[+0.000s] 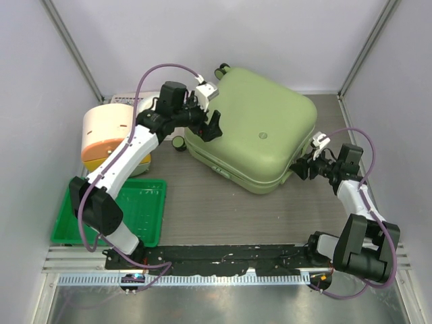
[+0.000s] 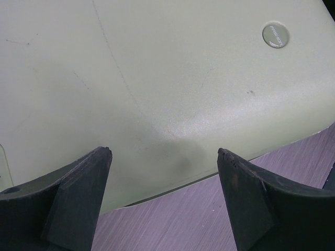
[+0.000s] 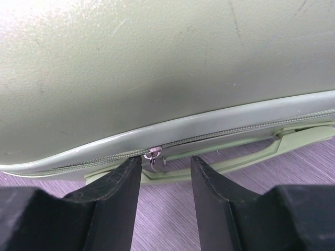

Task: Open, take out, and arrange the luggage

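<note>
The pale green hard-shell luggage point(image 1: 260, 131) lies flat and zipped shut at upper centre of the frame, wheels toward the left.

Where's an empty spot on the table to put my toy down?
The biggest bare patch of table lies in front of the luggage, between the green tray and the right gripper. A smaller strip shows at the back right. The back left is crowded with the round container and left gripper.

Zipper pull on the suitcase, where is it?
The zipper pull hangs on the suitcase's side seam in the right wrist view, just ahead of the right gripper's open jaws.
</note>
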Motion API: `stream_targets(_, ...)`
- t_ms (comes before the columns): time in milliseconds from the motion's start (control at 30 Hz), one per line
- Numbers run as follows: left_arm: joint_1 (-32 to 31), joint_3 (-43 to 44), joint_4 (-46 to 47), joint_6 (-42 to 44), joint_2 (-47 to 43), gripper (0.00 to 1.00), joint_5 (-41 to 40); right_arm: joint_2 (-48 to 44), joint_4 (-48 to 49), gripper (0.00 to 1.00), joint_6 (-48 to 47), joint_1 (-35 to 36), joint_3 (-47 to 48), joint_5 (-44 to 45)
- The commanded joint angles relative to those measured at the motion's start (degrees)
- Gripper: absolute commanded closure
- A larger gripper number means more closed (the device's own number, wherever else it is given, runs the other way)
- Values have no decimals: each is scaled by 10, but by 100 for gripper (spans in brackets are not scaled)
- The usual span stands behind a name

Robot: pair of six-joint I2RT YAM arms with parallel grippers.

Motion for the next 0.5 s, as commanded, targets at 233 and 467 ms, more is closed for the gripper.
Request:
stream_targets(233,-20,23,19,-1,14,14,-9,-6,31,67,-10,9,-21,20)
stream_targets(467,-20,23,18,1,35,15,-75,-31,87,99,36,9,-30,35)
